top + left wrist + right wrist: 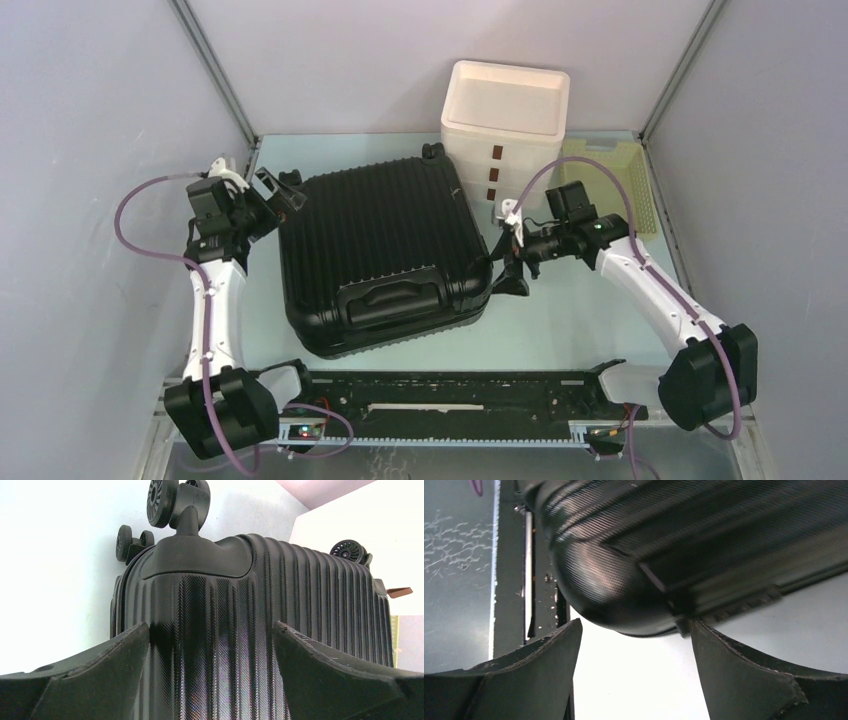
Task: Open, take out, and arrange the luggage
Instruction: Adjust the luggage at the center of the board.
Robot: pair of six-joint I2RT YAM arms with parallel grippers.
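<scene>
Claws both spread: left claw (280,190) faces the wheeled far corner and right claw (505,268) sits just beside the near corner of the large black ribbed hard-shell suitcase (385,240), which lies shut on the table (560,325) between them. The shell looks stiff, slick and bulky; the moulded handle (392,296) likely offers better purchase.

The white-shelled left arm (213,310) and right arm (655,290) — each with bulky black joint housings (220,405) and a looping purple cable (120,215) — end in matte black, scuffed wedge-shaped fingers (90,675).
</scene>
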